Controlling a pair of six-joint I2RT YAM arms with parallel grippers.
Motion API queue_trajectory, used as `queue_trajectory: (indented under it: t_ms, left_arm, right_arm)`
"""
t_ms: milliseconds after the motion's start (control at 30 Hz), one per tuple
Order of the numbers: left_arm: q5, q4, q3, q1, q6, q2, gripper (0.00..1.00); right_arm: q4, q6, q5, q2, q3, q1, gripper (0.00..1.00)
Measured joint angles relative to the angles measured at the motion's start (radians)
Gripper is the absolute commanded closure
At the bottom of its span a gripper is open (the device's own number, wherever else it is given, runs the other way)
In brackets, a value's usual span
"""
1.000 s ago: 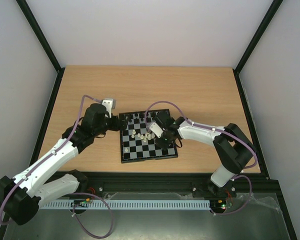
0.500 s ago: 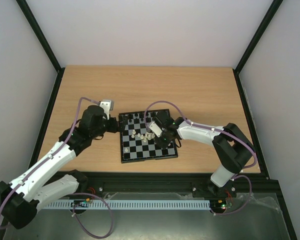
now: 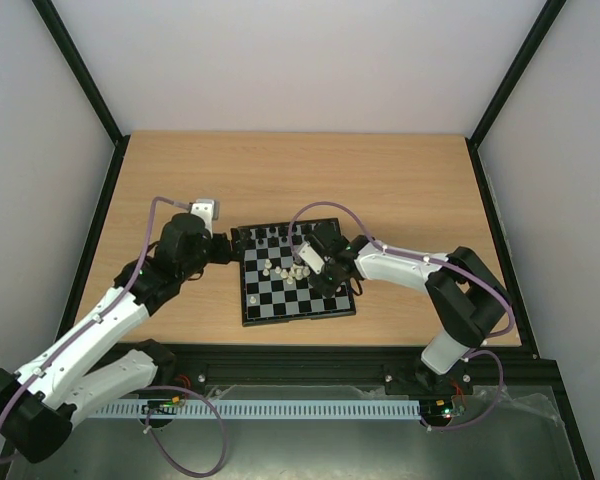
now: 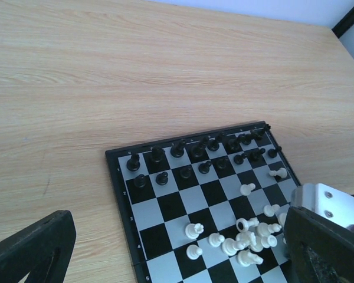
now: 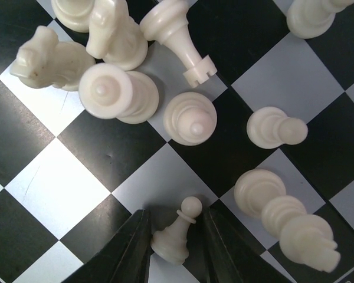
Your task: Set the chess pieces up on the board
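Cream first: counted a loose huddle of cream chess pieces mid-board, one toppled, crowding the right fingers. Found those fingers partly closed astride one cream pawn, tilted, base between them, head toward their tips; could not confirm firm contact. Logged black pieces upright in two rows along the far edge. Located the board flat on the tabletop, slightly skewed, open wood on every side. Saw left fingers spread wide beside the board's left edge, holding nothing.
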Motion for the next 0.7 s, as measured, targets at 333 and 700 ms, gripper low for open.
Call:
queue_trajectory:
  t_ms: [333,700]
  left_arm:
    - [-0.038,-0.057,0.015,0.000,0.010,0.160,0.00]
    - [0.000,-0.050,0.015,0.000,0.019,0.151,0.01]
  right_arm:
    - [0.021,0.000,0.018,-0.019,-0.025,0.000,0.73]
    - [0.024,-0.002,0.038,-0.031,-0.036,0.000,0.72]
